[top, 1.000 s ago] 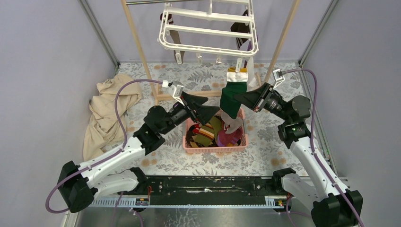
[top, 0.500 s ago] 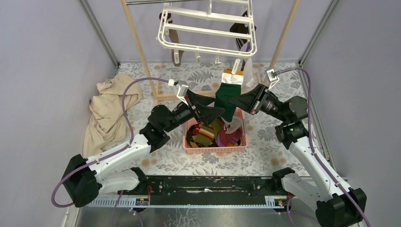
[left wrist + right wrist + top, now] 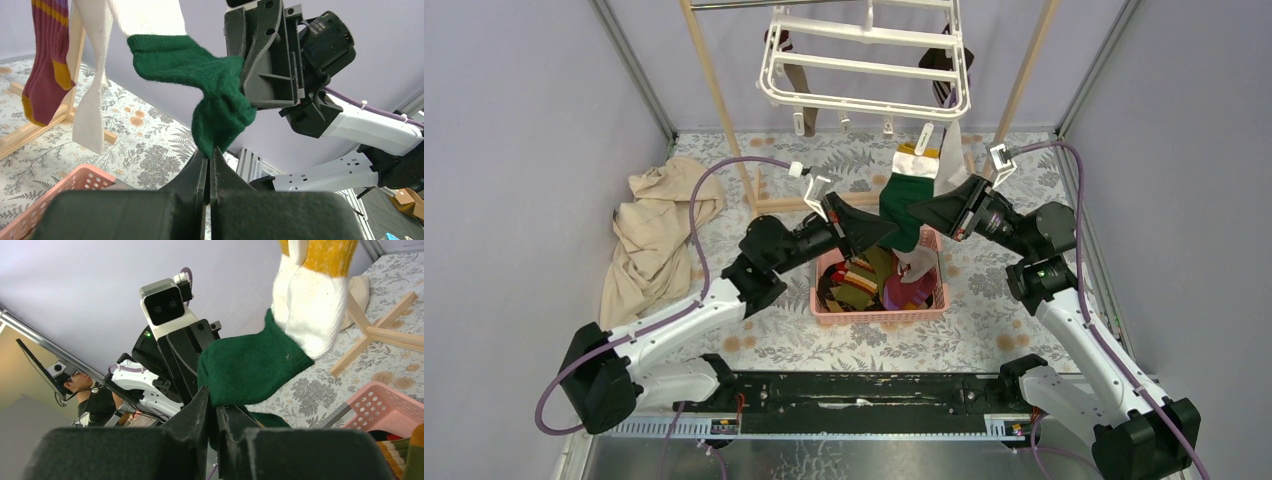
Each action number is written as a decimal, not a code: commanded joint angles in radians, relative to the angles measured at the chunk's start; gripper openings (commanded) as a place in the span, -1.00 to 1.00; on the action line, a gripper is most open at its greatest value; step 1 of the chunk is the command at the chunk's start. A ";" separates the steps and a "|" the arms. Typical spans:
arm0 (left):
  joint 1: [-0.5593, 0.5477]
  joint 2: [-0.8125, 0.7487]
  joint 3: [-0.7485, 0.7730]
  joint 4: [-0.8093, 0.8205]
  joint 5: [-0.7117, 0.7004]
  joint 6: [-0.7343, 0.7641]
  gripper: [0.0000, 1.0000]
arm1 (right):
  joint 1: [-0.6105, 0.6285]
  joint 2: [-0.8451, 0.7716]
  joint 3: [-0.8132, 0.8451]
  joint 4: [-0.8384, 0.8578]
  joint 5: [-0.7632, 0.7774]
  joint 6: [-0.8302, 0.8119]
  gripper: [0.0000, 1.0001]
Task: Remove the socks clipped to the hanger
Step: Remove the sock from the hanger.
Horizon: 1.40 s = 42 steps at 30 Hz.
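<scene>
Green sock [image 3: 905, 203], where is it?

Clipped at the white hanger [image 3: 864, 101]'s near right corner, above the pink basket [image 3: 879, 315]. I see my left end effector [image 3: 209, 152] and right end effector [image 3: 212, 396] both clamped on it.

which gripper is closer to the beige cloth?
Left. The left gripper sits right of the beige cloth; the right gripper is farther right, across the green sock.

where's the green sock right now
Top view, centre: the green sock hangs from the near right corner of the hanger, gripped by the left claw and right claw, just above the pink basket.
</scene>
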 commanded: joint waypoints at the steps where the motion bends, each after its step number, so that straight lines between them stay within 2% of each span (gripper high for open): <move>1: 0.016 -0.049 0.047 -0.023 0.012 -0.006 -1.00 | 0.007 -0.011 0.034 0.004 0.010 -0.040 -0.63; 5: 0.044 -0.071 0.091 -0.110 0.024 -0.038 -1.00 | 0.007 -0.012 0.034 0.000 0.023 -0.048 -0.26; 14: 0.114 -0.095 0.169 -0.211 0.113 -0.140 -1.00 | 0.006 -0.024 0.039 -0.007 0.085 -0.099 0.24; 29: 0.179 -0.126 0.236 -0.324 0.154 -0.193 -1.00 | -0.064 -0.005 0.052 0.044 0.147 -0.159 0.31; 35: 0.188 -0.127 0.252 -0.345 0.171 -0.198 -1.00 | -0.068 0.019 0.103 0.030 0.195 -0.189 0.55; 42: 0.191 -0.126 0.253 -0.349 0.177 -0.202 -1.00 | -0.068 0.063 0.151 0.081 0.296 -0.184 0.57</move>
